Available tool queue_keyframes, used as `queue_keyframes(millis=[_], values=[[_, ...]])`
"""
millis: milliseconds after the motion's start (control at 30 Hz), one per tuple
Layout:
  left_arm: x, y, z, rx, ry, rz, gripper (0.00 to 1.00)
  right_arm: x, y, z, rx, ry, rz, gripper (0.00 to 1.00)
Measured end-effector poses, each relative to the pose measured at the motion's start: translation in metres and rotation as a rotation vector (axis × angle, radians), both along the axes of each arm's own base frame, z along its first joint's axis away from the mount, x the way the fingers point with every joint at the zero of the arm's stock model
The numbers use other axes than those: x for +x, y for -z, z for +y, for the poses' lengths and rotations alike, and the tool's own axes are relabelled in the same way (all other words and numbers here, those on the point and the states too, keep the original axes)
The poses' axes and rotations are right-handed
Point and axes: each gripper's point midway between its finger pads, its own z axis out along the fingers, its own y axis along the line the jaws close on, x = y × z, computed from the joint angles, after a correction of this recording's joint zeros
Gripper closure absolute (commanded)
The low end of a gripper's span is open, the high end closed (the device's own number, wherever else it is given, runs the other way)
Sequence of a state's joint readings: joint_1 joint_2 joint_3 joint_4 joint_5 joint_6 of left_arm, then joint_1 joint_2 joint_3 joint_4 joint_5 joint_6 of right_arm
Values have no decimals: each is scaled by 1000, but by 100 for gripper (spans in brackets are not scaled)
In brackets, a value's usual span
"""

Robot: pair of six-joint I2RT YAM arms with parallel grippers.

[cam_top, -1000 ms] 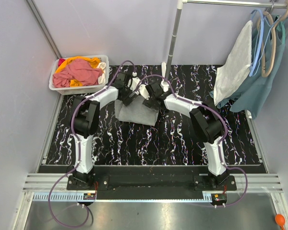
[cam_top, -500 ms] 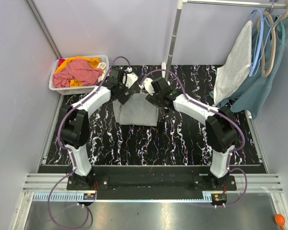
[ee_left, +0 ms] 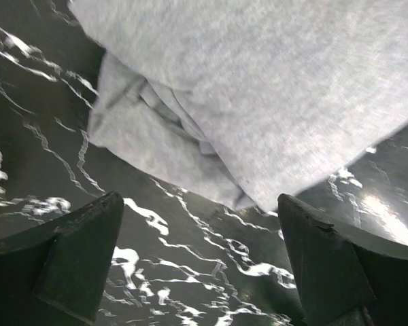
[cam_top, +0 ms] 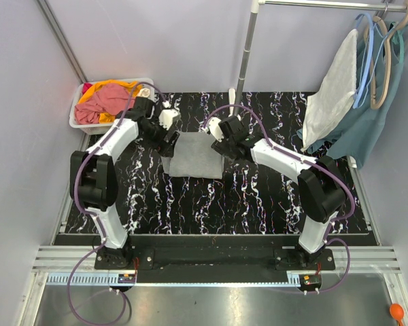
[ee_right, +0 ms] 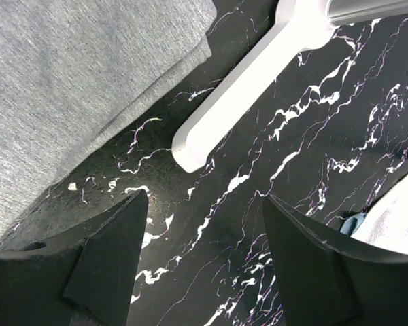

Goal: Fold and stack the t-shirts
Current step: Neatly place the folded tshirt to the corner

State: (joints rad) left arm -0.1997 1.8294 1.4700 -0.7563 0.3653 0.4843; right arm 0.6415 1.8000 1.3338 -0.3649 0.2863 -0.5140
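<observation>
A folded grey t-shirt (cam_top: 196,155) lies flat on the black marbled mat, between my two grippers. My left gripper (cam_top: 167,134) is open and empty at the shirt's far left corner; in the left wrist view the shirt (ee_left: 258,95) fills the upper part, its folded layers showing at the edge. My right gripper (cam_top: 222,141) is open and empty at the shirt's far right corner; in the right wrist view the shirt (ee_right: 75,81) lies at upper left. More t-shirts, red and orange, fill a white basket (cam_top: 77,121) at the far left.
A rack's white foot (ee_right: 245,88) and upright pole (cam_top: 245,58) stand just behind the right gripper. A white shirt (cam_top: 333,92) and a teal garment (cam_top: 367,125) hang on hangers at the right. The basket (cam_top: 77,121) sits off the mat's far left corner.
Both grippers have risen away from the grey shirt, still open. The shirt now lies flat and folded on the mat.
</observation>
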Motion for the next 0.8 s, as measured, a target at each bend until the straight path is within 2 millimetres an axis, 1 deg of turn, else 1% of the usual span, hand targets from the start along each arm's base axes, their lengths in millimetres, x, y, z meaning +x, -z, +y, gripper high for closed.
queue_keyframes(millis=[133, 200, 300, 367, 467, 800], values=[[-4, 4, 7, -114, -44, 97, 1, 0, 1, 0, 0, 0, 2, 24], [-1, 10, 8, -166, -62, 150, 1, -1, 3, -1, -3, 0, 6, 24], [1, 25, 10, -218, -87, 226, 1, -3, 5, -2, -7, 0, 11, 24], [-3, 35, 8, -235, -95, 273, 1, -4, 7, -2, -9, 0, 15, 24], [-10, 44, 6, -251, -99, 326, 1, -5, 10, -3, -13, -1, 20, 24], [-14, 61, 6, -257, -107, 380, 1, -8, 13, -3, -7, -3, 30, 24]])
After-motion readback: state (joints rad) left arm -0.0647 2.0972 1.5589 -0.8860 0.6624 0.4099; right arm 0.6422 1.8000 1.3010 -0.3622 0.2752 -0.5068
